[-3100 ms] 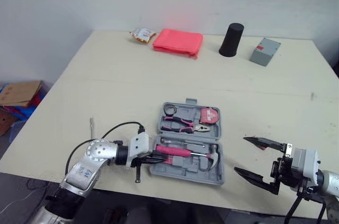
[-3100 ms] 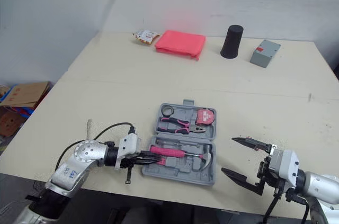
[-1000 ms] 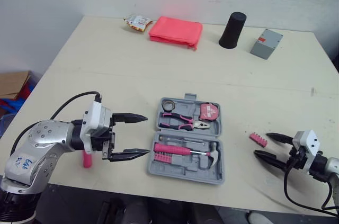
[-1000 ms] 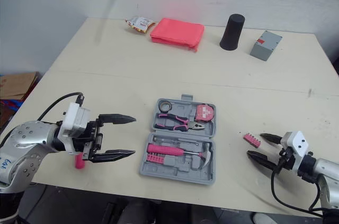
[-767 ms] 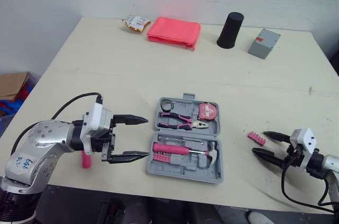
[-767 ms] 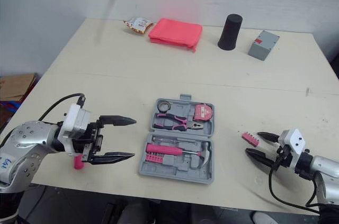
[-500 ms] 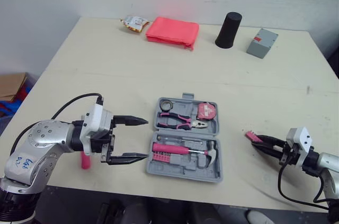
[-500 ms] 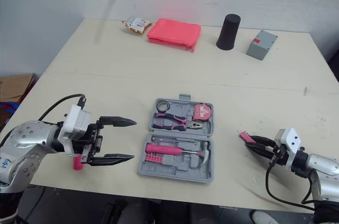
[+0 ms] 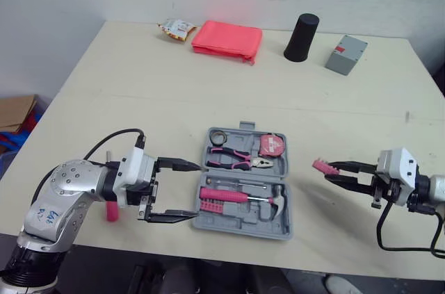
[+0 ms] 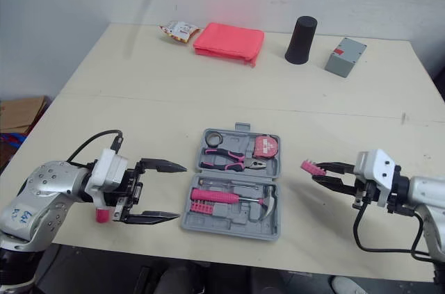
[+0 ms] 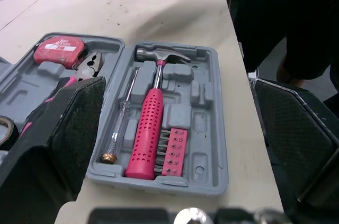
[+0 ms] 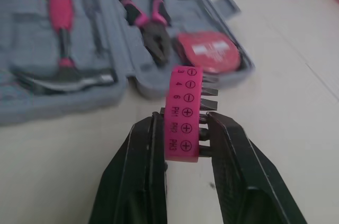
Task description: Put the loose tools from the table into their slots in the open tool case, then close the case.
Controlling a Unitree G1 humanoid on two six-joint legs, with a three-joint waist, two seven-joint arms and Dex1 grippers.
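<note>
Right end effector (image 10: 317, 172) grips pink bit holder (image 10: 309, 166) beside open case (image 10: 229, 226)

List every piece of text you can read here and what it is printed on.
"3", "4", "6", "PH1", "PH2", "PH3", each beside a slot or cross symbol: on the pink bit holder clamped in the right gripper.
White label on the tape measure in the case: too blurred to read.
Print on the snack packet and red label on the grey box: too small to read.
</note>
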